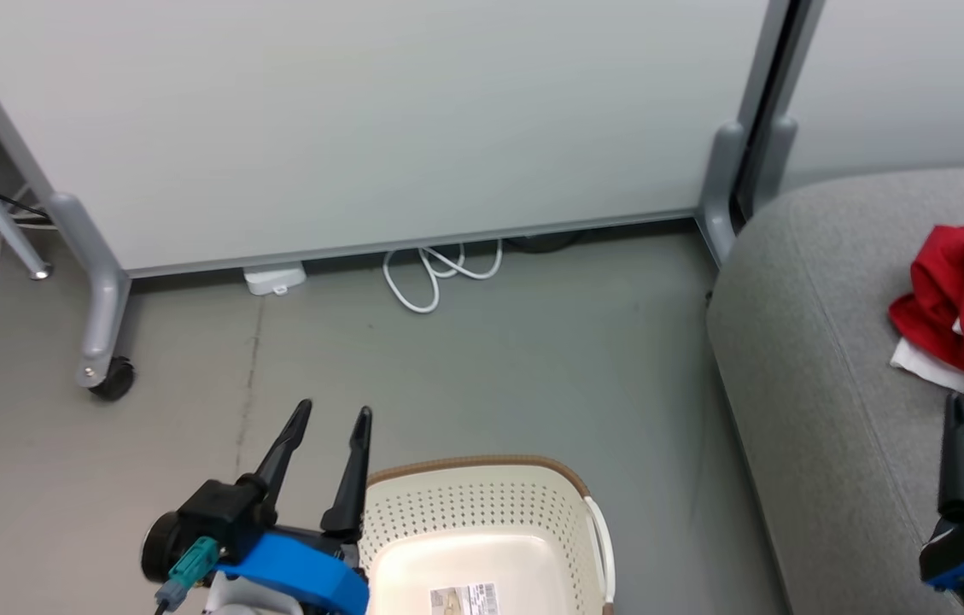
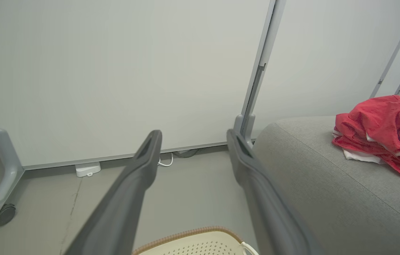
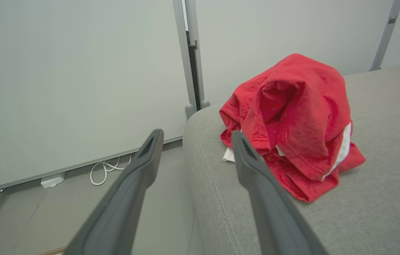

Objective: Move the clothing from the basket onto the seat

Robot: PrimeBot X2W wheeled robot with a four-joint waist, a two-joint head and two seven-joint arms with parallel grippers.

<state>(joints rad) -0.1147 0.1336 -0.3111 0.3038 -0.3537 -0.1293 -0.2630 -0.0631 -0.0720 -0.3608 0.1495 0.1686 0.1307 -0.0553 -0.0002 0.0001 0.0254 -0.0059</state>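
The seat [image 1: 815,359] is a large light-grey sofa with a rounded end and a stitched seam, and the other things are placed from it. The clothing [image 3: 292,124] lies on top of the seat as 1 crumpled heap of red fabric with white parts at its lower edge. It sits back from the rounded end, and I cannot tell where 1 garment stops and the other begins. The right gripper [image 3: 196,134] hangs over the seat, just beside the near edge of the heap. Its 2 dark fingers stand wide apart and hold nothing. Whether a finger touches the fabric I cannot tell. The basket [image 1: 482,504] stands on the grey floor [image 1: 490,367] beside the rounded end of the seat, with a strip of floor between them. It is cream-white with small holes and a brown rim, and its inner bottom shows a printed label [image 1: 464,598]. The left gripper [image 1: 334,412] is at the side of the basket away from the seat, near the rim. Its 2 fingers are also spread wide, with only air between them. Behind the seat and the basket stands a pale partition panel [image 1: 362,128] on a grey frame. Under its lower edge lie a looped white cable [image 1: 435,273] and a small white box [image 1: 274,278]. A black caster wheel [image 1: 114,378] is well apart from the seat.
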